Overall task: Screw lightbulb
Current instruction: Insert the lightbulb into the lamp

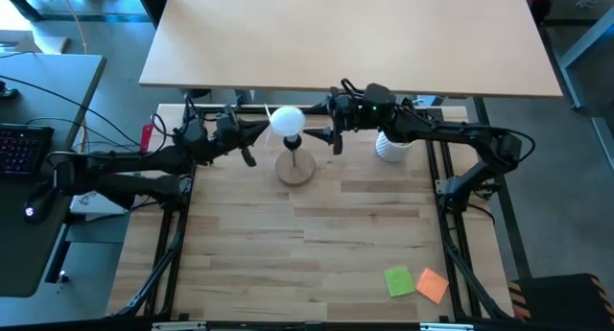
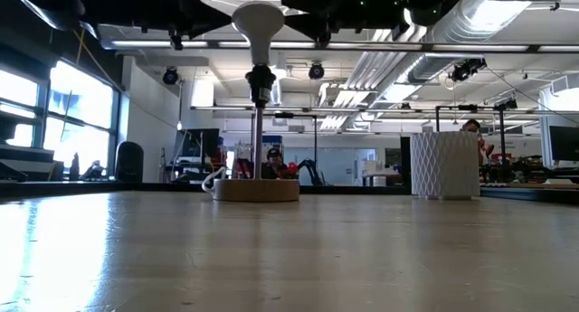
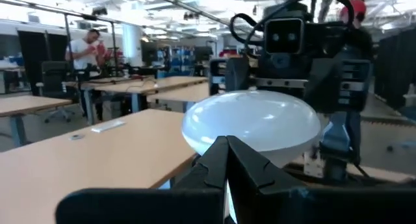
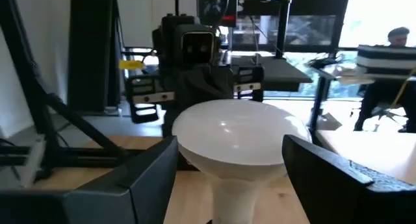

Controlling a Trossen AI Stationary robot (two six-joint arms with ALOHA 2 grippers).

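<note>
Matte white, the lightbulb [image 1: 287,120] sits globe-up on the round wooden lamp base [image 1: 295,167] at the far edge of the plank table [image 1: 317,245]; high view: the left gripper [image 1: 251,139] lies just beside the bulb on one side, the right gripper [image 1: 326,136] on the other; a white ribbed cup [image 1: 391,147] stands under the right arm, green and orange sticky notes [image 1: 415,283] near the front edge. Low view: the bulb [image 2: 258,27] tops the black socket [image 2: 260,80] and its stem; both arms hang dark above. Left wrist view: the left fingers [image 3: 227,162] are pressed together, holding nothing, tips just short of the globe [image 3: 253,123]. Right wrist view: the right fingers [image 4: 153,172] stand wide apart, one either side of the globe [image 4: 240,136], apart from it.
</note>
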